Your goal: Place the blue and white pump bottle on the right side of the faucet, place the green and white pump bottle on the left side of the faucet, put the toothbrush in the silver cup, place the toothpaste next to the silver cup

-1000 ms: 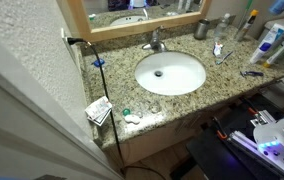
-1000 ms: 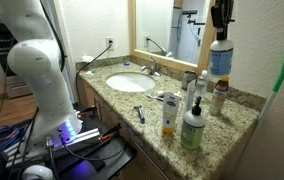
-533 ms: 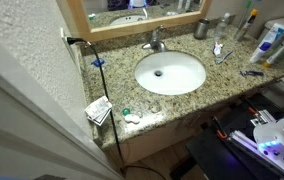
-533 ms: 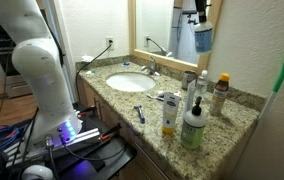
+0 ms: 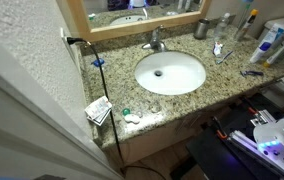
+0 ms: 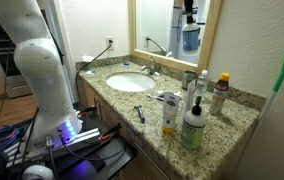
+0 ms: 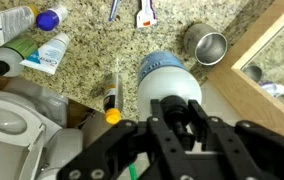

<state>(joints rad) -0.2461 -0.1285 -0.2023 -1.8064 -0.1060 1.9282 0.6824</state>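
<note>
The fingers (image 7: 160, 112) are clenched on the pump head of the blue bottle (image 7: 167, 75), which hangs upright beneath them. In an exterior view the blue bottle (image 6: 189, 38) is high in front of the mirror (image 6: 167, 25), well above the faucet (image 6: 152, 68) and off to its cup side, touching nothing on the bench (image 6: 232, 115).

The step in hand looks like the first one: carrying this bottle to the right of the faucet. From the wrist view the cup (image 7: 210, 47) sits just beside the bottle's outline, and it looks empty.

Next the bottle needs to move across past the cup, then come down onto bare stone between faucet and cup, kept level so it lands on its base; only then should the grip let go.

The other steps appear untouched. The green bottle (image 6: 191, 125) stands far from the faucet, past the cup, and the toothpaste (image 7: 145, 12) lies beyond the cup too.
</note>
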